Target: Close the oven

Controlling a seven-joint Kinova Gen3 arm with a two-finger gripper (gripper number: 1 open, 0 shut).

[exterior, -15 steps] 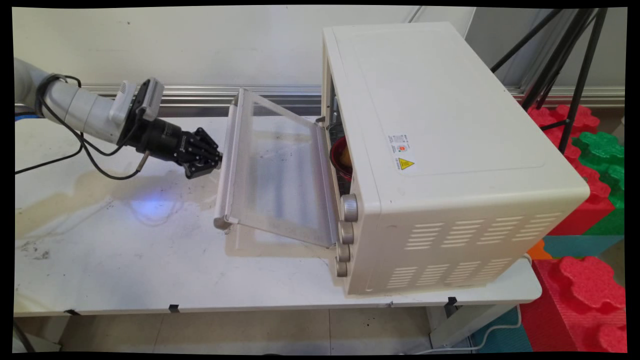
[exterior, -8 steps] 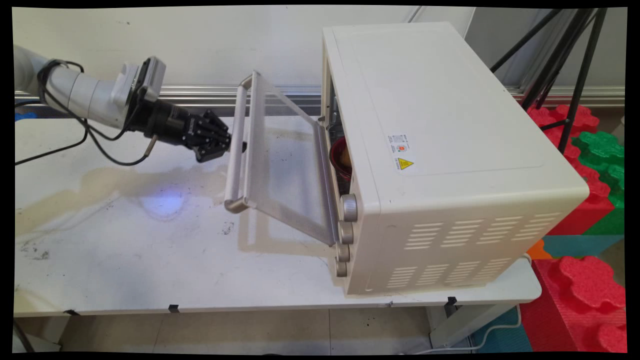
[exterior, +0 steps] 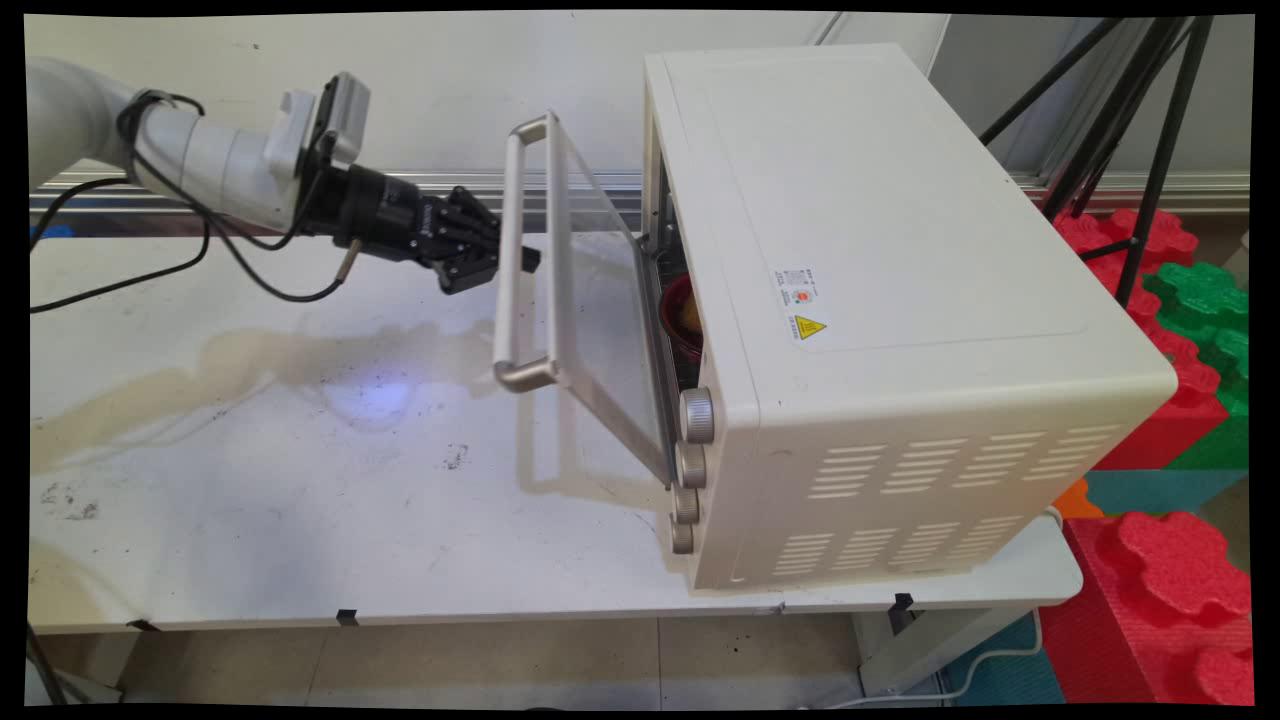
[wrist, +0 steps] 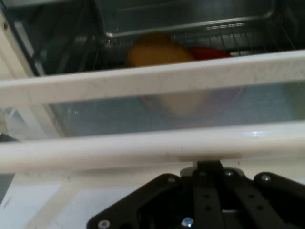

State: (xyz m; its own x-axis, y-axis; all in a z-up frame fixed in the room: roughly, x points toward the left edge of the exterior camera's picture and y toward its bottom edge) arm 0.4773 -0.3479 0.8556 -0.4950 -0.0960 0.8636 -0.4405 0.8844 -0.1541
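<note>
A cream toaster oven stands on the white table with its glass door half raised. My gripper is shut and presses against the door's silver handle from the left, one fingertip poking past the bar. Inside the oven sits a red bowl with something orange in it. The hand view shows the handle bar right in front of my gripper. Behind the glass are the red bowl and the orange food on the wire rack.
Several knobs run down the oven's front right of the door. Black tripod legs and red and green foam blocks stand right of the table. A black cable hangs from the arm over the table's left.
My gripper has moved up and to the right, pushing the handle; the oven door has swung from partly raised to steeply raised, closer to the oven.
</note>
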